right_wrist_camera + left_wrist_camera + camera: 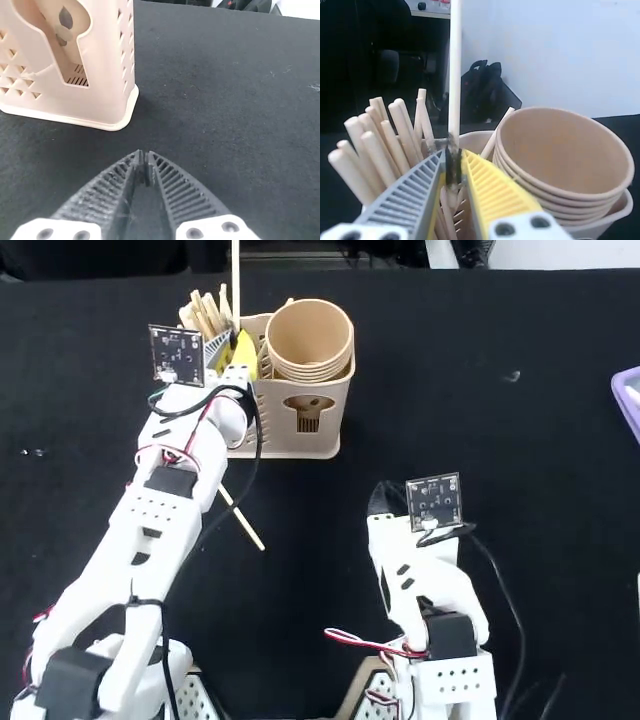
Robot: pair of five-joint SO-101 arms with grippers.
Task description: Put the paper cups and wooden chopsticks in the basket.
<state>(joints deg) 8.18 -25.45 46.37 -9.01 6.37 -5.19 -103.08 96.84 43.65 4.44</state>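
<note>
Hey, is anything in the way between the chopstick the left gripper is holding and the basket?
Nothing visible. The left gripper holds the chopstick upright directly over the basket, above the compartment holding the other chopsticks. The paper cups sit in the neighbouring compartment, off to the side.

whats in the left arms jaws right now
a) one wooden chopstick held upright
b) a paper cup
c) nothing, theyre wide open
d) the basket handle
a: the left arm's jaws are shut on a single wooden chopstick that stands upright over the basket, beside the stacked paper cups.
</note>
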